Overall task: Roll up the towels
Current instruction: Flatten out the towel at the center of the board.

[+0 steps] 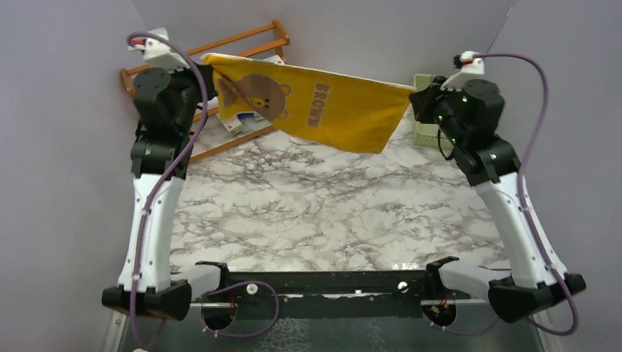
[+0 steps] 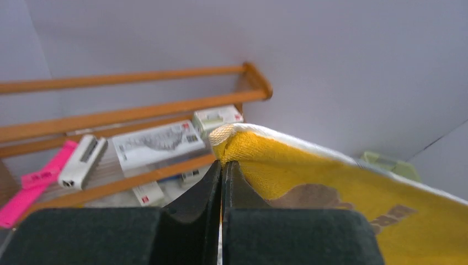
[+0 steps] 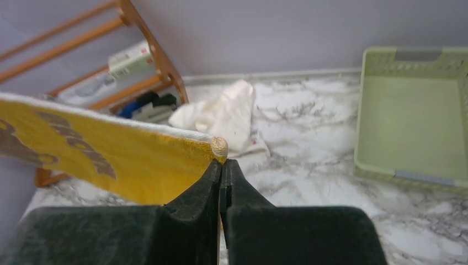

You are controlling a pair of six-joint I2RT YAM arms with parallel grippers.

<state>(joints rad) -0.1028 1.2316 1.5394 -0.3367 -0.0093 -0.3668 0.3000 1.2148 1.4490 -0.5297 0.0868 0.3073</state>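
Note:
The mustard-yellow towel (image 1: 323,106) with a brown bear print hangs stretched in the air between both grippers, above the far half of the marble table. My left gripper (image 1: 207,70) is shut on its left top corner (image 2: 229,144); the towel also shows in the left wrist view (image 2: 331,190). My right gripper (image 1: 415,95) is shut on its right top corner (image 3: 219,148), with the towel (image 3: 127,163) running off to the left. The cream towel (image 3: 223,116) lies crumpled on the table by the rack, hidden behind the yellow towel in the top view.
A wooden rack (image 1: 242,44) with boxes and a pink item stands at the back left (image 2: 127,116). A pale green plastic basket (image 3: 411,116) stands at the back right (image 1: 424,121). Grey walls close in left, back and right.

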